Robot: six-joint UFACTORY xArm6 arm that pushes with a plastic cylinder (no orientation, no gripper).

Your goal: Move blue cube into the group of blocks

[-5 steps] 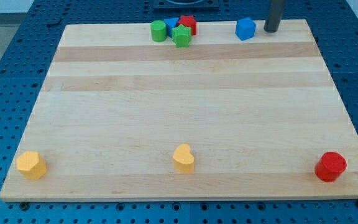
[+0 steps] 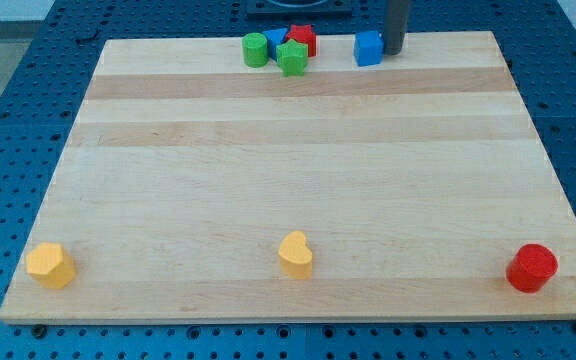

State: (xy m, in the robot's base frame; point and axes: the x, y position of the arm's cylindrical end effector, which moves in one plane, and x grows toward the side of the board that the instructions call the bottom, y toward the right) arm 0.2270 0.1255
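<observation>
A: OK, where's my tip (image 2: 394, 52)?

B: Near the view's top edge of the wooden board (image 2: 288, 190), right-of-centre. It sits against the right side of the blue cube (image 2: 369, 48), touching or nearly so; can't resolve a gap. There's no hand on this arm, just the dark rod, so nothing opens, closes or holds.

A: Blue cube vs the group?

B: Cube is right of the group, same row along the top edge, with a clear strip of bare wood between them. Not joined.

A: Group contents?

B: 4 blocks packed together: green cylinder (image 2: 255, 49) on the left, green star-shaped block (image 2: 292, 58) in front, red block (image 2: 303, 38) behind it on the right, and another blue block (image 2: 275, 39) behind, mostly hidden, shape unclear.

A: Rest of the board?

B: 3 blocks along the view's bottom edge, well apart from each other: yellow block (image 2: 49, 265) bottom left, yellow heart-shaped block (image 2: 295, 254) at centre, red cylinder (image 2: 532, 267) bottom right. Board rests on a blue perforated table (image 2: 8, 120).
</observation>
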